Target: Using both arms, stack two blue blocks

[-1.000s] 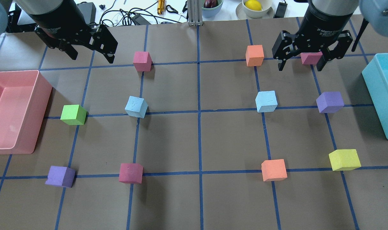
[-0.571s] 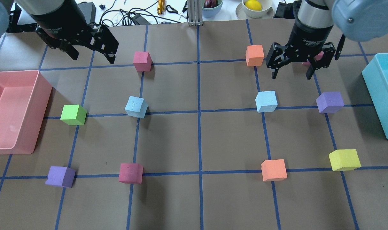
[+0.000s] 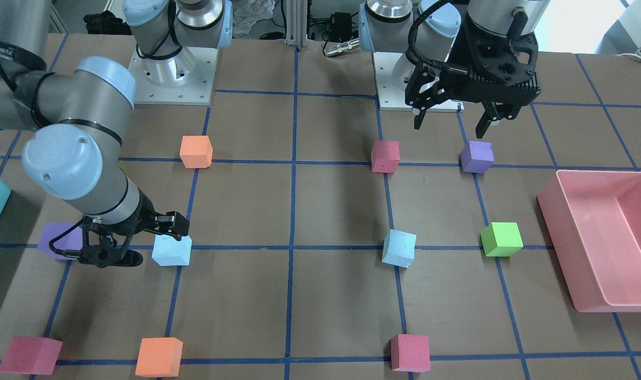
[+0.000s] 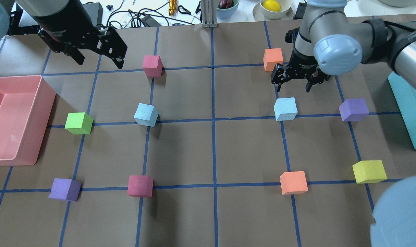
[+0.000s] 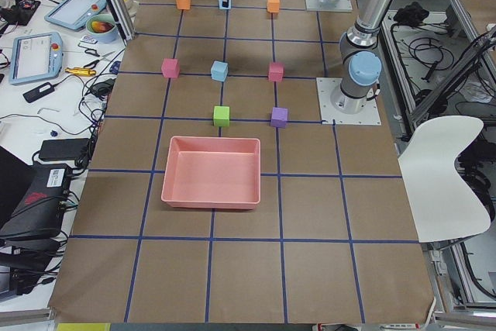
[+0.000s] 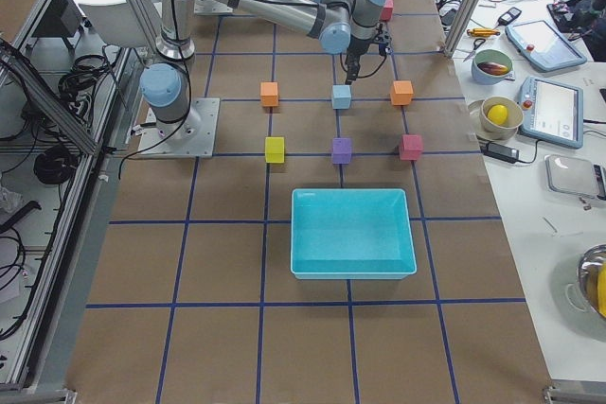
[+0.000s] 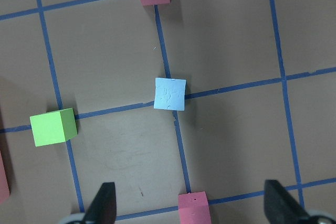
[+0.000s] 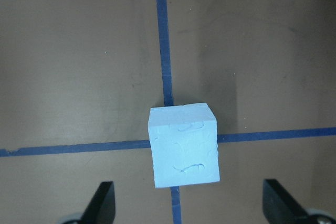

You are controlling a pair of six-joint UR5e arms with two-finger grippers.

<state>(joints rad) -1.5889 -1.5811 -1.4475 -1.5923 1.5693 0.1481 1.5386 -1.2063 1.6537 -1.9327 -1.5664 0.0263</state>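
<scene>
Right gripper (image 4: pixel 293 85): jaws spread wide, low over the worktop (image 4: pixel 180 151), above right-hand blue block (image 4: pixel 285 109). In the wrist view the block sits ahead between the fingers, untouched. Left gripper (image 4: pixel 99 63): spread, holding nothing, raised at far left. Second blue block (image 4: pixel 146 115) rests on a tape crossing, well apart from the first.

The desk (image 4: pixel 249 151) is brown, crossed by a blue tape grid (image 4: pixel 214 154). Both the left blue block (image 4: pixel 146 115) and the right blue block (image 4: pixel 285 108) are pale sky-blue. The left bin (image 4: pixel 45 113) is pink, the right bin (image 4: pixel 413 116) teal.
</scene>
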